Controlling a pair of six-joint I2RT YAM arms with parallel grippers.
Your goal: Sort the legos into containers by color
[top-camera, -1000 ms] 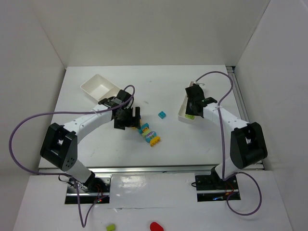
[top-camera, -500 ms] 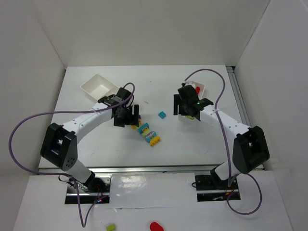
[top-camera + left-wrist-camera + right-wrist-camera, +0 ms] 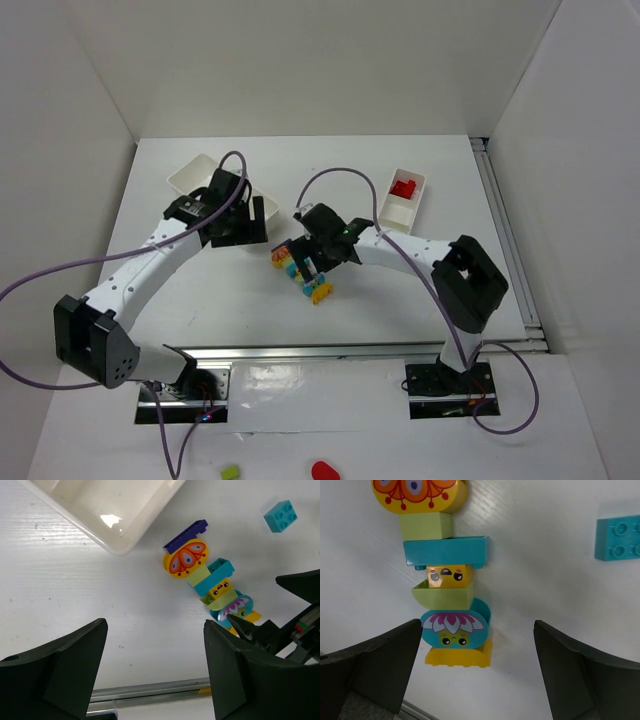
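A joined row of legos (image 3: 303, 273) lies mid-table: a yellow-orange oval (image 3: 185, 560), lime, cyan (image 3: 446, 551) and yellow pieces. My right gripper (image 3: 477, 675) hovers open right over the row's yellow end (image 3: 459, 656), with nothing between its fingers; in the top view the right gripper (image 3: 306, 260) covers part of the row. A loose cyan brick (image 3: 620, 537) lies beside it. My left gripper (image 3: 150, 680) is open and empty, up-left of the row, next to the wider container (image 3: 190, 178). A red lego (image 3: 404, 187) sits in the narrower container (image 3: 396, 213).
The wider container's corner (image 3: 120, 547) lies close to the row's purple end (image 3: 186, 534). A metal rail (image 3: 150, 692) runs along the table's near edge. White walls close in the table on three sides. A green piece (image 3: 231, 470) and a red piece (image 3: 325, 470) lie off the table in front.
My right gripper swung left from the narrower container to above the lego row and opened; a red lego now shows in that container. My left gripper drew back up-left toward the wider container.
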